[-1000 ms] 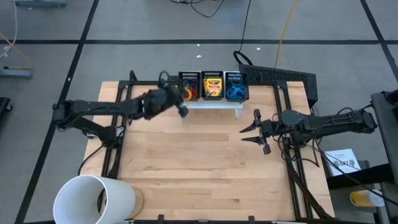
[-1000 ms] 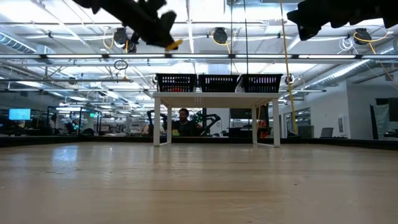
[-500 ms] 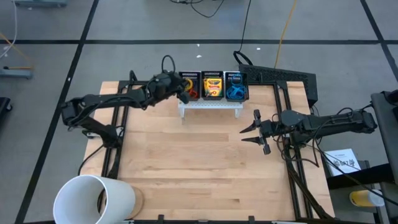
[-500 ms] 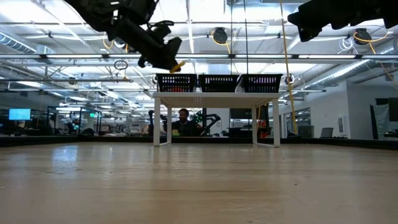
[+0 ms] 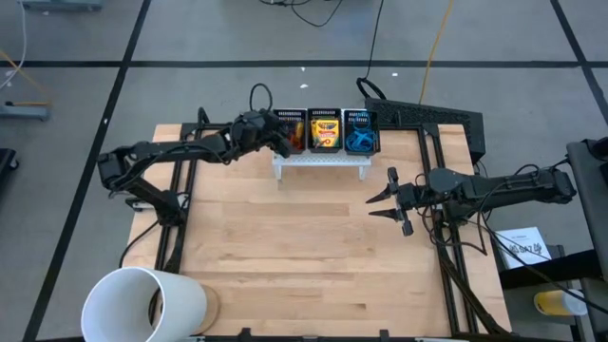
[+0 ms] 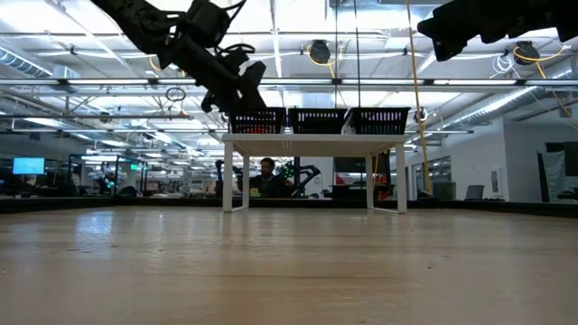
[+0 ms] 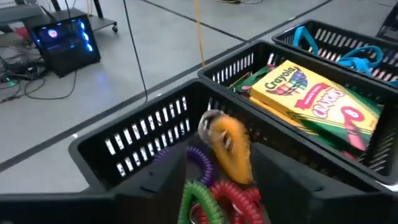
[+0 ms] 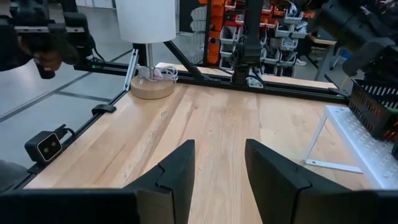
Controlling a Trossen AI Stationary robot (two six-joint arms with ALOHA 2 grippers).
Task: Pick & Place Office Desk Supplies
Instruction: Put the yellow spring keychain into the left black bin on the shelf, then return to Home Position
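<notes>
Clearly "Crayola CRAYONS" on crayon box (image 7: 317, 102); middle bin (image 7: 249, 65).

You get bright, even overhead light; the bench (image 5: 304, 237) shows only soft shadows. Ceiling lamps (image 6: 318, 51) glare in your low view, leaving both arms as dark silhouettes. The orange coil (image 7: 231, 148) is blurred in your left wrist view.
</notes>
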